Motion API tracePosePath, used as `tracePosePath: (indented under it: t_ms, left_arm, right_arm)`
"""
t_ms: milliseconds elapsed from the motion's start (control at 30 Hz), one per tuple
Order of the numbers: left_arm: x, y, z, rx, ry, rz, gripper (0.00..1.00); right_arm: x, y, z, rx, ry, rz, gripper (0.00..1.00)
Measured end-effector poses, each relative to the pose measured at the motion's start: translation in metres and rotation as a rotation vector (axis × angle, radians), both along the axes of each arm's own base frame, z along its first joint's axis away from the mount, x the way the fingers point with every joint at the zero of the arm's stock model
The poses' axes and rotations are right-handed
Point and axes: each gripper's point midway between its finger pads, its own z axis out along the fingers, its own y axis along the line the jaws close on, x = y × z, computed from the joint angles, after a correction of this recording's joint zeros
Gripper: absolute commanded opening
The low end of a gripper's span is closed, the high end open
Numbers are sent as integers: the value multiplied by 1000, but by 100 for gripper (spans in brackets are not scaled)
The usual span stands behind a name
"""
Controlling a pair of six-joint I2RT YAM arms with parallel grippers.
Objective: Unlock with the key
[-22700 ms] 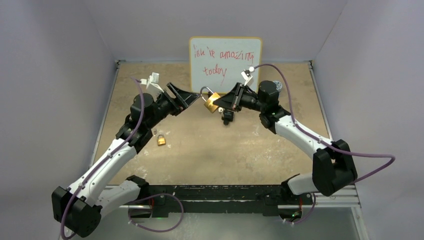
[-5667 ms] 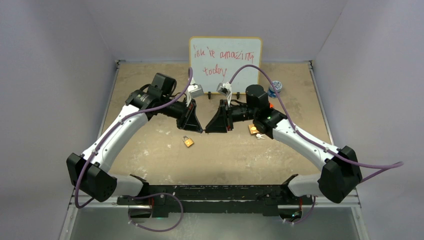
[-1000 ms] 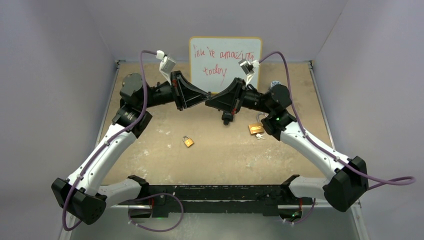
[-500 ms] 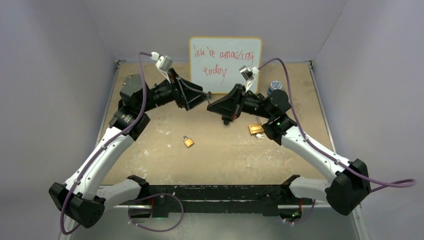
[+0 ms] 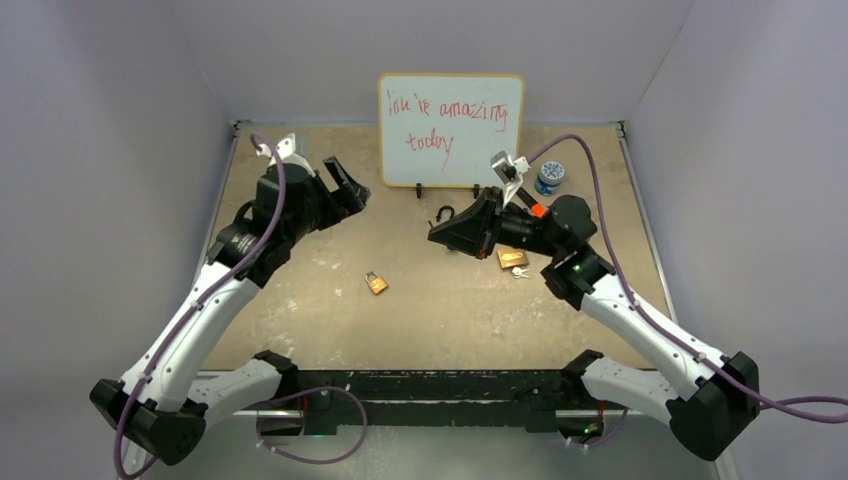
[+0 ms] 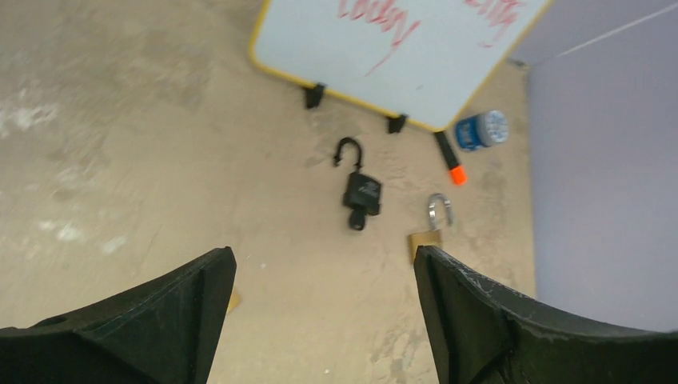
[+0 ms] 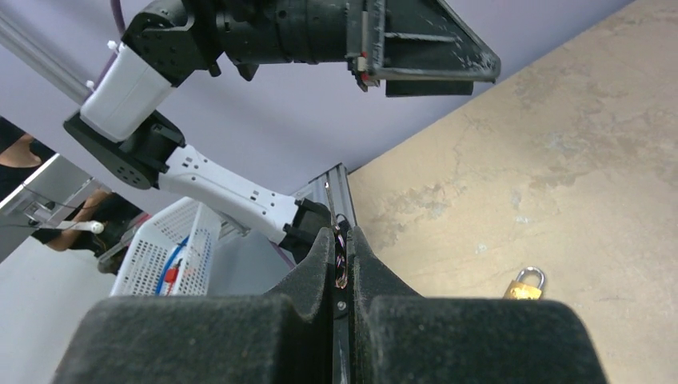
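A black padlock (image 6: pixel 361 188) lies on the table in front of the whiteboard with its shackle swung open and a black key head at its lower end. In the top view only its shackle (image 5: pixel 443 212) shows beside my right gripper (image 5: pixel 433 233). That gripper (image 7: pixel 342 232) is shut, with only a thin slit between the pads, and it holds a thin piece of metal. My left gripper (image 5: pixel 350 185) is open and empty, raised left of the padlock; it also shows in the left wrist view (image 6: pixel 321 254).
A brass padlock (image 5: pixel 511 257) with an open shackle (image 6: pixel 438 210) lies right of the black one, with keys (image 5: pixel 520 272) beside it. A small shut brass padlock (image 5: pixel 376 283) lies mid-table (image 7: pixel 525 284). A whiteboard (image 5: pixel 450 100), a blue tub (image 5: pixel 548 177) and a marker (image 6: pixel 449 160) stand at the back.
The two grippers met in front of the whiteboard, then drew apart. The left one opened and pulled back left. The right one moved higher and nearer. The black padlock now lies on the table.
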Motion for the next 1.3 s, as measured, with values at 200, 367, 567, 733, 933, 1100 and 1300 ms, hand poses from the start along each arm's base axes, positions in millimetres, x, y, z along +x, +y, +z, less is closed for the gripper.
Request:
tracePosePath:
  t_ms: [200,367,567,733,933,1100,1300]
  left_arm:
    - [-1,11,-59,80,222,89,83]
    - [-7,12,-89,83,290,104,83]
    - [-19,8,-137,70,436,122,84]
    - [-21,1,-171,84,558,124,84]
    - [-21,-6,-199,85,613,102,85]
    - [-23,-9,-226,100,669,91,89]
    - [-24,-13,-257,124,742,81,89]
  right_arm:
    - [11,-1,-22,-87,118,-62,0]
    - [20,-5,-36,-128,240,-130,0]
    - [19,-6,-48,-148,362,-153,0]
    - [18,-6,-51,-153,394,-153,0]
    - [17,-6,-49,-148,381,-142,0]
    - [14,-4,-47,-148,343,-117,0]
    - [11,-4,-64,-184,348,-92,0]
